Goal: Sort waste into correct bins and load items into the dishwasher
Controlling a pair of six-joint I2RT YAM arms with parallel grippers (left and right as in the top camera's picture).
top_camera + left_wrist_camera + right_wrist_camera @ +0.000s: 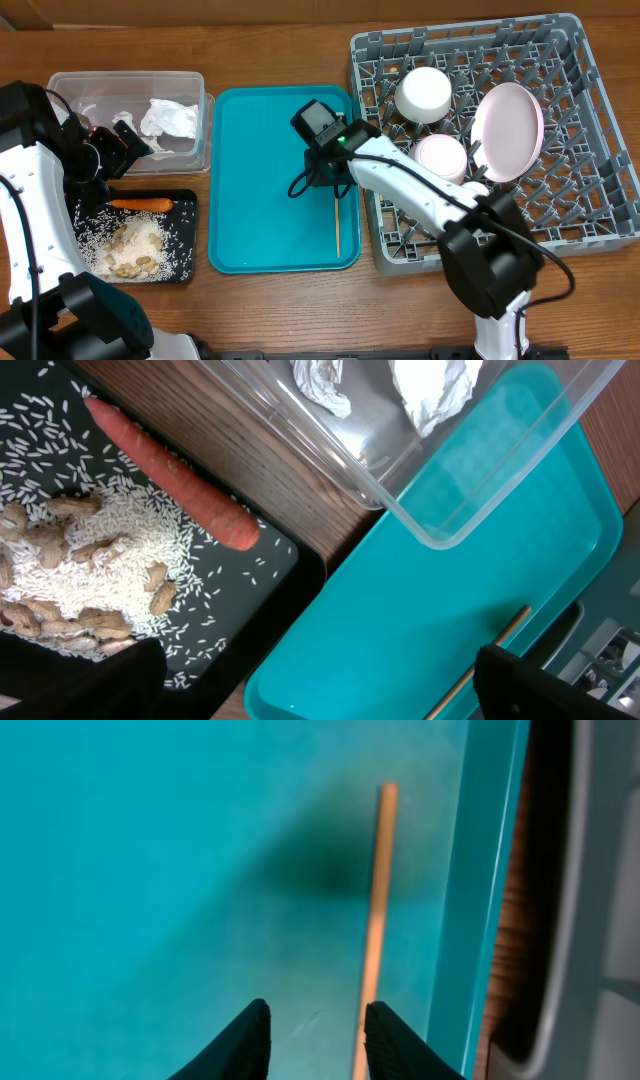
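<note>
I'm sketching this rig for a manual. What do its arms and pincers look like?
The right arm and left arm are white shells with black joints, black cables running alongside. A green light glows by the right pincer; it and the left pincer are black.

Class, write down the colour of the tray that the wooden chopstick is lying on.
Teal. The tray under the chopstick shows best in the overhead view.
</note>
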